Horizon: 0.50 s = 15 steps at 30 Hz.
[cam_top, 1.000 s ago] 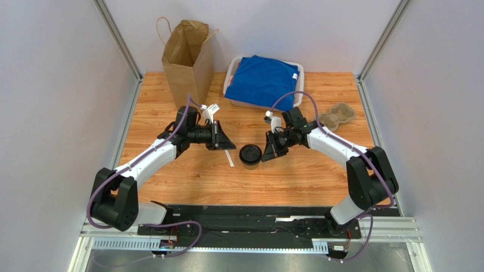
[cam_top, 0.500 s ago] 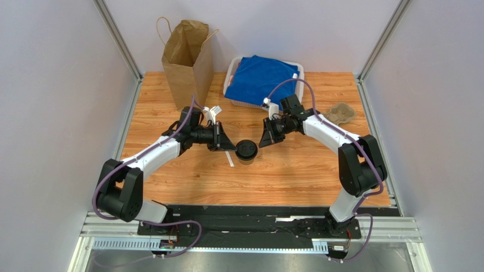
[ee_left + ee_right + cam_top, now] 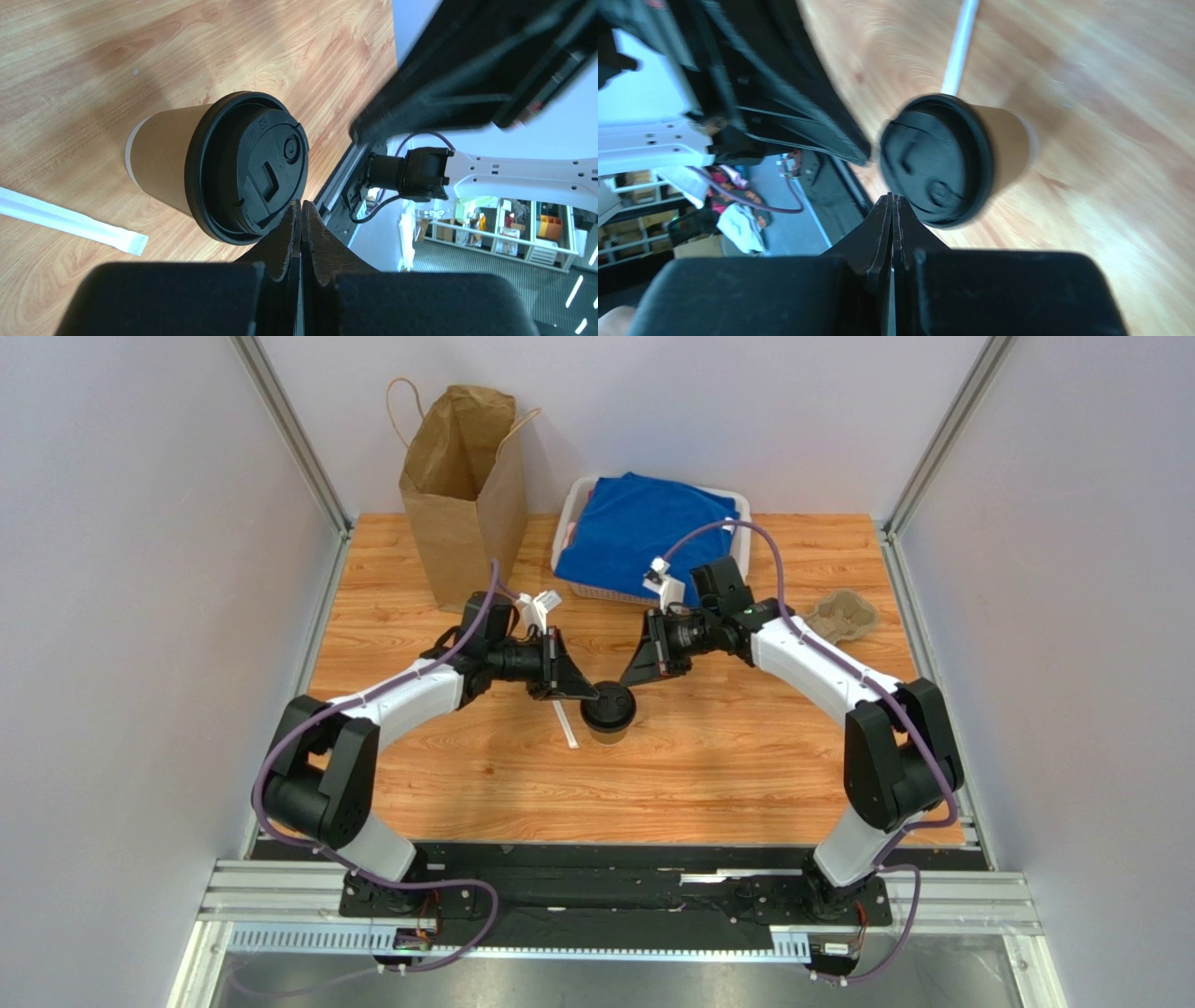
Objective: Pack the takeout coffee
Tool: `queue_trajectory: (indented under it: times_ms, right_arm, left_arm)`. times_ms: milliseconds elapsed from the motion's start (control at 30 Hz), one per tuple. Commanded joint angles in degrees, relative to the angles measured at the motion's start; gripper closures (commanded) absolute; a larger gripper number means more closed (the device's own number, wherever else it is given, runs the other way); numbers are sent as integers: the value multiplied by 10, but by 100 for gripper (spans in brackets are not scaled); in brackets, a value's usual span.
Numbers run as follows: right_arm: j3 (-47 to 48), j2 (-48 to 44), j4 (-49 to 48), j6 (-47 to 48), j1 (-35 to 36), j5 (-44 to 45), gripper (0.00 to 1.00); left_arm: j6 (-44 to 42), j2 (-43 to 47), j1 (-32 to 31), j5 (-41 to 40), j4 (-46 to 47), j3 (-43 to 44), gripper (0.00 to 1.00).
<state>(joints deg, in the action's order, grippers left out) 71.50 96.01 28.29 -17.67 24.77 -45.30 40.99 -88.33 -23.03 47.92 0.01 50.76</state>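
The takeout coffee (image 3: 609, 709), a kraft-brown cup with a black lid, stands upright on the wooden table (image 3: 730, 756) near the middle. It also shows in the left wrist view (image 3: 210, 168) and the right wrist view (image 3: 948, 161). My left gripper (image 3: 575, 692) is shut and empty, its tips (image 3: 302, 205) at the lid's left rim. My right gripper (image 3: 627, 676) is shut and empty, its tips (image 3: 892, 199) just behind and to the right of the lid. The two grippers flank the cup.
A tall brown paper bag (image 3: 463, 483) stands open at the back left. A white basket with blue cloth (image 3: 648, 539) sits at the back middle. A grey pulp cup carrier (image 3: 846, 616) lies at the right. A wrapped white straw (image 3: 564, 724) lies just left of the cup.
The left gripper has moved right to the cup's lid. The right gripper has swung from the cup's right side to behind it. The cup has shifted slightly left and back.
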Motion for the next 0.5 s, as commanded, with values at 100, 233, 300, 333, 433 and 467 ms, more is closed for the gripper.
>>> queue_trajectory:
  times_ms: [100,233,300,333,433,467]
  right_arm:
    - [-31,5,-85,-91,26,-32,97]
    - [-57,41,-107,-92,26,-37,99]
    - [-67,53,-114,-90,26,-43,100]
    - [-71,59,-116,-86,24,-41,100]
    - [-83,81,-119,-80,14,-35,100]
    - [-84,90,-118,-77,12,-30,100]
  left_arm:
    - [2,-25,-9,3,22,21,100]
    - [-7,-65,-5,-5,6,14,100]
    - [-7,-79,-2,-5,10,7,100]
    - [-11,-83,-2,-3,10,7,100]
    - [-19,-94,-2,-2,3,7,100]
    - [-21,-97,-2,-3,2,7,100]
